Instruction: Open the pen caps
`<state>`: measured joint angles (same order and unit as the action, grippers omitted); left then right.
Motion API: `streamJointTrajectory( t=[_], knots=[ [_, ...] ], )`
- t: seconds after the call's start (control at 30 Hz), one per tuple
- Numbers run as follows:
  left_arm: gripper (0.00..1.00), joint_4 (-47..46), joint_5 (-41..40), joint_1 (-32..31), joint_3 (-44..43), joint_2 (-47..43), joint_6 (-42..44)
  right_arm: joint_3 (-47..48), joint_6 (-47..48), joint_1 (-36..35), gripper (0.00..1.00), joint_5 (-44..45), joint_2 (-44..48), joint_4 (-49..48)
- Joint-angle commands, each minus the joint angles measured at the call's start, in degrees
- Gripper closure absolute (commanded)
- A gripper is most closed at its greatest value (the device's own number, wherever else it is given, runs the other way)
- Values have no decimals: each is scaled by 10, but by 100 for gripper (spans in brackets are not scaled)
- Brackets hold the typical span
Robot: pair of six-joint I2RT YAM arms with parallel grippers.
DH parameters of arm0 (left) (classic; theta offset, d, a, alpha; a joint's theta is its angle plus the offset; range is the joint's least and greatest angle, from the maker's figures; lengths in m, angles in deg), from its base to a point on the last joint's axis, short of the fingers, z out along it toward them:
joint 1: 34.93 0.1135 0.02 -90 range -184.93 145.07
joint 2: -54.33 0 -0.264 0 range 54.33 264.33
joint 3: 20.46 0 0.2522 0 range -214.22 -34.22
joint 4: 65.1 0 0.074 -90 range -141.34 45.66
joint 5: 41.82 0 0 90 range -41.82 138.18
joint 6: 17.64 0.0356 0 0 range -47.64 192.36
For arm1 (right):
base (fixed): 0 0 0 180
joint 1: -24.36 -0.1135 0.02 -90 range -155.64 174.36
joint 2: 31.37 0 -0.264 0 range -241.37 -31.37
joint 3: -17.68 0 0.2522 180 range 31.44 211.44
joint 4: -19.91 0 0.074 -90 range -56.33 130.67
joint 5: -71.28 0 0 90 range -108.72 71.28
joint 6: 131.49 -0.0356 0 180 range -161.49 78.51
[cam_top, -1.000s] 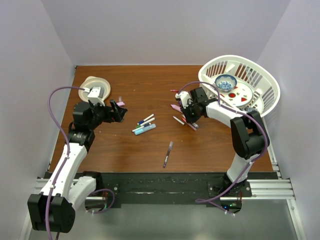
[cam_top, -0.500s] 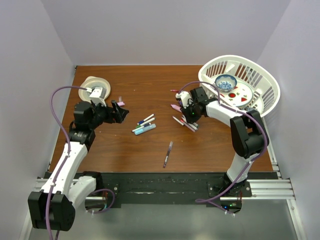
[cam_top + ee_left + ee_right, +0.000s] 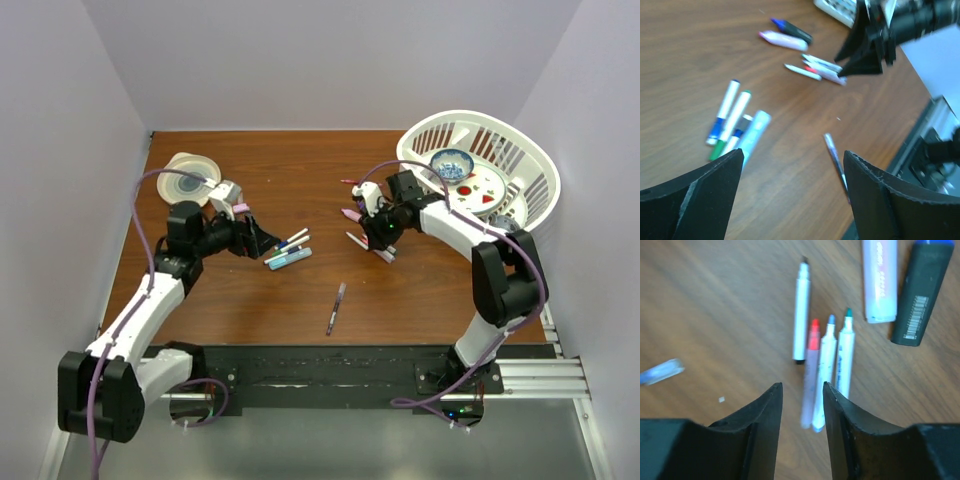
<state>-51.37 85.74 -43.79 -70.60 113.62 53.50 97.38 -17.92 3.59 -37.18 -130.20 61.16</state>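
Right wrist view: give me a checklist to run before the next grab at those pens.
1. Nothing held in the right tool, jaws open: ok.
2. Nothing held in the left tool, jaws open: ok.
3. A single pen lined up alone: not ok. The red-tipped pen, blue-tipped pen and green-tipped pen lie side by side.
4. Caps on those three: cannot tell, blurred.
5. Tools well apart in the top view: ok.

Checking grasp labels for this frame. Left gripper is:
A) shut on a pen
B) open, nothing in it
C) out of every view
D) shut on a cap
B: in the left wrist view the left gripper has its jaws wide apart, and only the table and loose pens lying on it show beyond the gap.
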Motion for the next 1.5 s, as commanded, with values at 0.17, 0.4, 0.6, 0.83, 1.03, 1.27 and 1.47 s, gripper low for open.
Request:
streamJointTrajectory(
  t=[0.17,0.4,0.6,0.83,1.03,1.27,1.47],
  knots=[
    [18,49,-36,-152,-29,93,-6,8,2,23,52,-149,112,-5],
    [20,-10,-189,-324,-41,187,-83,-46,-52,77,44,-175,217,-85],
    [42,78,-327,-402,-162,311,-93,-55,-70,102,44,-207,231,-98],
    [58,165,-439,-453,-273,419,-93,-56,-74,108,44,-220,234,-102],
    [65,237,-488,-476,-337,485,-84,-58,-76,110,44,-226,233,-102],
    [72,269,-503,-495,-364,518,-77,-58,-78,112,44,-229,232,-103],
    [85,274,-520,-496,-362,517,-75,-63,-79,112,44,-242,234,-108]
  ],
)
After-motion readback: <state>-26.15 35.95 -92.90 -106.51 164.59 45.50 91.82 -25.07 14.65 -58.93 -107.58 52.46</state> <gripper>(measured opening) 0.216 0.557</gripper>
